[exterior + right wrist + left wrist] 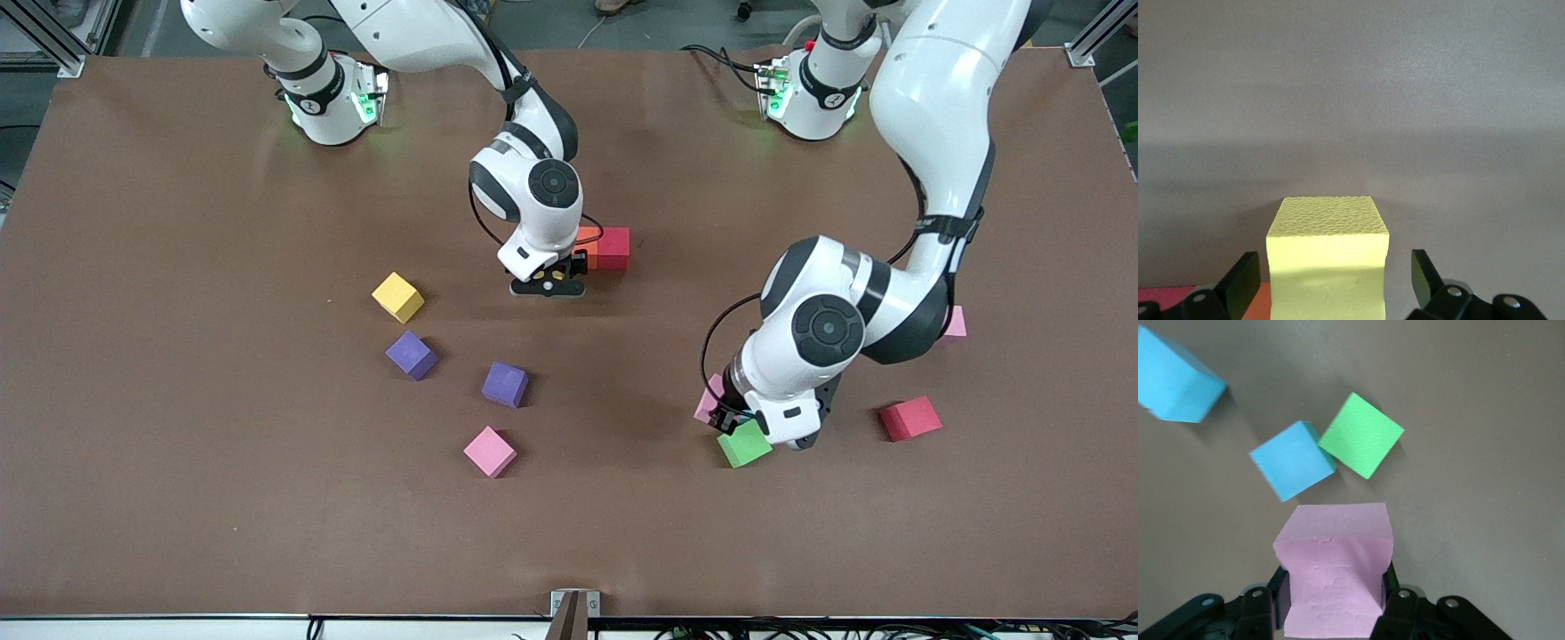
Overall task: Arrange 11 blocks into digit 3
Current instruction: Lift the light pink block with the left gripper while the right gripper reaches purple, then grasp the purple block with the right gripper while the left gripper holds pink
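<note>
Gripping matte pink foam cube (pixel 1335 567), left gripper (pixel 1333 610) clamped, frame centre-right, green cube (pixel 744 444) just beside. Right gripper (pixel 1331 283) spread wide around pale yellow cube (pixel 1328 260), fingers (pixel 1241 283) clear of sides, frame centre, beside orange-red pair (pixel 605 247). Bare brown tabletop (pixel 222 498) fills lower frame.

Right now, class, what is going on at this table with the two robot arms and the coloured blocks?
The right gripper stands open around a yellow block it has set on the table beside an orange block and a red block. The left gripper is shut on a pink block, over a green block and a blue block. Loose yellow, purple, pink and red blocks lie scattered, so the digit has barely begun.
</note>
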Action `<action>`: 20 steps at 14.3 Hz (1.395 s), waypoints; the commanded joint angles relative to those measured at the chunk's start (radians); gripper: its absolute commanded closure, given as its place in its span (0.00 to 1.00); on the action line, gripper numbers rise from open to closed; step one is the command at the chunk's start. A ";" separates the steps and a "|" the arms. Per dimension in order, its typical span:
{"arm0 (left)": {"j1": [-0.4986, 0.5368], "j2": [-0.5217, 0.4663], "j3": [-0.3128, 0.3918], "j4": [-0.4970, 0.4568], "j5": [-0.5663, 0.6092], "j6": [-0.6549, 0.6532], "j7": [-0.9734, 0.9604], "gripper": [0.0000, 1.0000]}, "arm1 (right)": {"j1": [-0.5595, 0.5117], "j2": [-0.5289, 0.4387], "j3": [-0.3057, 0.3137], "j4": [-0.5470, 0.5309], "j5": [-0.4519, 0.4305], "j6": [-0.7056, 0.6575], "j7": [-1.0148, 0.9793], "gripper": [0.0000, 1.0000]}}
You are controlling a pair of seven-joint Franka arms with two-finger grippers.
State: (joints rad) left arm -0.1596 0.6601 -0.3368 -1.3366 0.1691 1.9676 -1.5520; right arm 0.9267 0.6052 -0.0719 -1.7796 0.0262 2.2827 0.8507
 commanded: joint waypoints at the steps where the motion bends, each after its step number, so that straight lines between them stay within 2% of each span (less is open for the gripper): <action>1: 0.005 -0.066 -0.002 -0.016 -0.002 -0.096 0.017 1.00 | 0.000 -0.013 0.000 -0.011 -0.009 0.000 -0.007 0.00; 6: 0.005 -0.149 -0.004 -0.016 -0.007 -0.185 0.042 1.00 | -0.031 -0.027 0.001 0.015 -0.003 -0.002 -0.009 0.00; 9: 0.006 -0.217 -0.002 -0.013 -0.048 -0.214 0.096 0.99 | -0.057 -0.062 -0.003 0.045 0.031 -0.046 -0.027 0.00; 11: 0.018 -0.266 0.007 -0.013 -0.100 -0.239 0.142 0.99 | -0.113 -0.097 -0.003 0.045 0.037 -0.051 -0.025 0.00; 14: 0.032 -0.289 0.001 -0.013 -0.102 -0.282 0.168 0.99 | -0.175 -0.128 -0.031 0.040 0.035 -0.063 -0.010 0.00; 20: 0.012 -0.278 -0.001 -0.015 -0.099 -0.283 0.170 0.99 | -0.390 -0.153 -0.046 0.026 0.031 -0.117 -0.024 0.00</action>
State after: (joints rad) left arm -0.1455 0.3859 -0.3379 -1.3461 0.0850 1.6909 -1.3978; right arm 0.5972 0.4880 -0.1334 -1.7158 0.0397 2.1720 0.8379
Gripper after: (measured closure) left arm 0.458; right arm 0.000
